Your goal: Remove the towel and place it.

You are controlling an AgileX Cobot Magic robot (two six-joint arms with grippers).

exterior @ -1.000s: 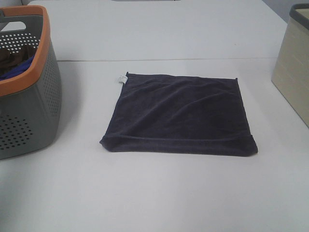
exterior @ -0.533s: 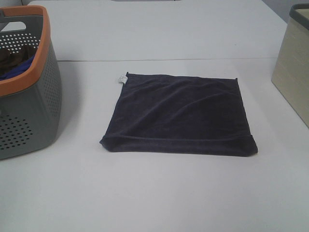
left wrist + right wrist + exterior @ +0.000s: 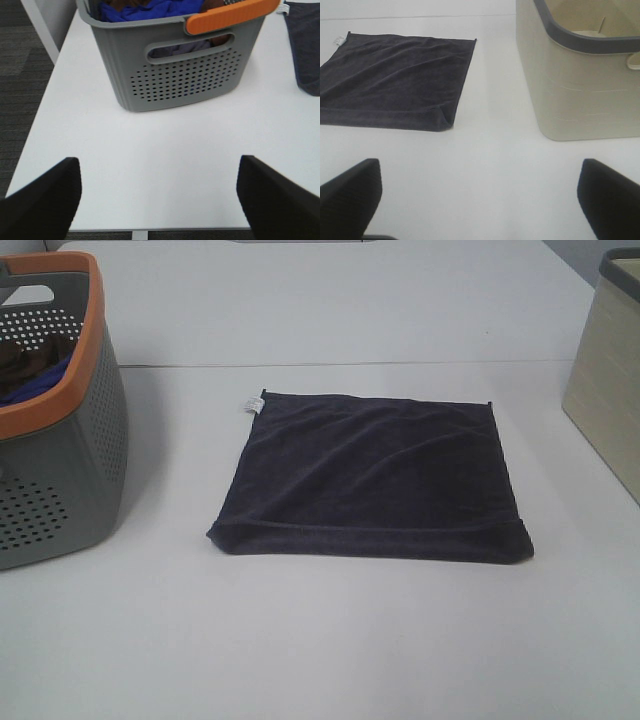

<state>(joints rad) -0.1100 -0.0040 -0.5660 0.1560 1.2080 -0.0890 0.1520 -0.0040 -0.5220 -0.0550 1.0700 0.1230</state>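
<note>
Exterior high view: the white surface (image 3: 330,640) carries the towel (image 3: 375,477) flat at centre frame, grey basket (image 3: 55,420) at left, beige bin (image 3: 610,390) at right. My left gripper (image 3: 160,192) and right gripper (image 3: 480,192) hang wide open, empty. Pinching one thin hem risks the cloth slipping free or dragging.

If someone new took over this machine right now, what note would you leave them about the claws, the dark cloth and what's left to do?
Left gripper: open, empty, over bare table in front of the grey laundry basket.
Right gripper: open, empty, near the beige bin.
The towel lies flat mid-table between basket and bin, white tag at its far left corner, untouched.
Done: nothing visible yet.
Left: grasp the towel, lift it, place it.
</note>
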